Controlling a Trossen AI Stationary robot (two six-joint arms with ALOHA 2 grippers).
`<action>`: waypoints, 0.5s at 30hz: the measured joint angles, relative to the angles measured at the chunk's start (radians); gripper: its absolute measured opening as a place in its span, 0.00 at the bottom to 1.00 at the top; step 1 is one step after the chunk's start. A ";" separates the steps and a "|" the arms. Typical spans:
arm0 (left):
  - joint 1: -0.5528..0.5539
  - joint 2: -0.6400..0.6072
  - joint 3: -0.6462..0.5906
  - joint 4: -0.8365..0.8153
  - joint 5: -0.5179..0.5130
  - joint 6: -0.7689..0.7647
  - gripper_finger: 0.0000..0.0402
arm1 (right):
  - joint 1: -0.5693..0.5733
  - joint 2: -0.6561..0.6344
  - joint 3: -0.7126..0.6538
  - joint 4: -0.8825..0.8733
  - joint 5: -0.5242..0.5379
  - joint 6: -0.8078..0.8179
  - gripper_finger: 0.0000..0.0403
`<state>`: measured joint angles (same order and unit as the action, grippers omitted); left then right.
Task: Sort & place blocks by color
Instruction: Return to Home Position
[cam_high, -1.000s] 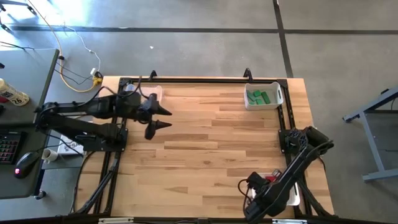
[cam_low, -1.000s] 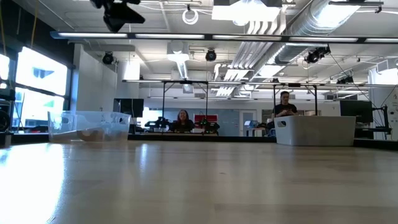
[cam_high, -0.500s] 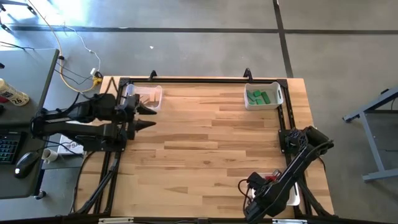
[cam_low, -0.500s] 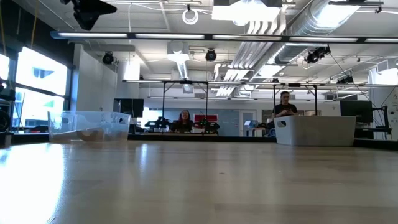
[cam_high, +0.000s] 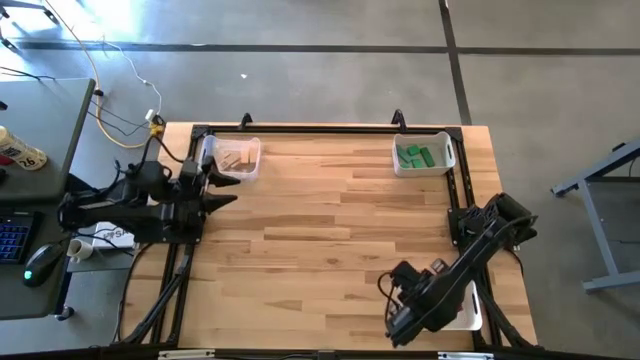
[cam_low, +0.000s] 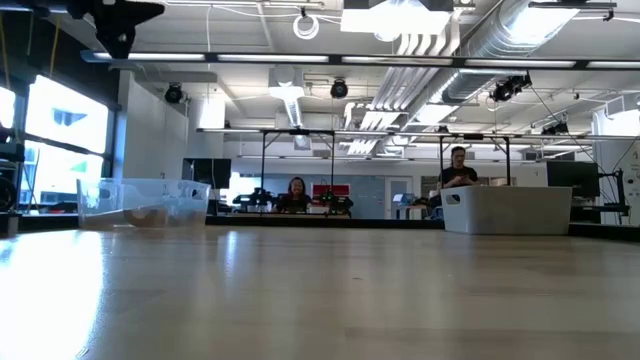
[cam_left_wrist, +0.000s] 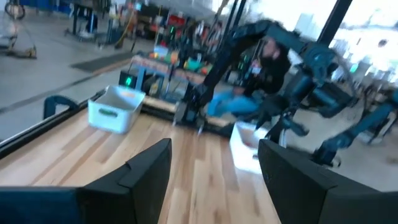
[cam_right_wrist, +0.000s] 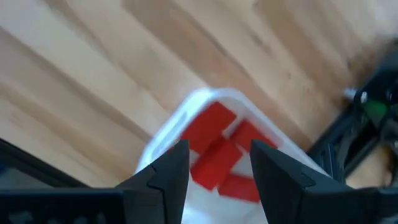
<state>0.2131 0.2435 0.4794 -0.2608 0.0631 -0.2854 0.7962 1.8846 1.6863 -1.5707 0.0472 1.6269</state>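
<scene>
Tan blocks (cam_high: 233, 162) lie in a clear bin (cam_high: 255, 150) at the bench's (cam_high: 330, 230) back left corner. The left tool (cam_high: 226, 187) hangs well above the bin's level, fingers apart and empty. Green blocks (cam_high: 417, 156) sit in a pale bin (cam_high: 447, 150) at the back right corner. At the front right corner, the right tool (cam_right_wrist: 219, 146), fingers apart, hangs over red blocks (cam_right_wrist: 214, 121) in a white bin (cam_right_wrist: 180, 118).

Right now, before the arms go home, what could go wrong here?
1. The right gripper hangs open over the white bin of red blocks. A sideways move lower down could catch the rim and tip it.
2. The left gripper, open, is well above the level of the clear bin of tan blocks. A swing down toward it might knock it.
</scene>
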 joint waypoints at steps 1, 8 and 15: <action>0.000 -0.018 -0.026 0.036 0.000 -0.012 0.57 | -0.008 -0.013 0.000 0.000 0.023 0.000 0.39; 0.000 -0.111 -0.161 0.118 -0.022 -0.053 0.57 | -0.067 -0.110 0.000 0.007 0.199 -0.012 0.39; 0.000 -0.206 -0.241 0.117 -0.027 -0.053 0.57 | -0.122 -0.217 0.000 0.024 0.367 -0.028 0.39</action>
<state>0.2131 0.0372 0.2381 -0.1441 0.0360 -0.3382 0.6744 1.6676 1.6867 -1.5471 0.4143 1.5988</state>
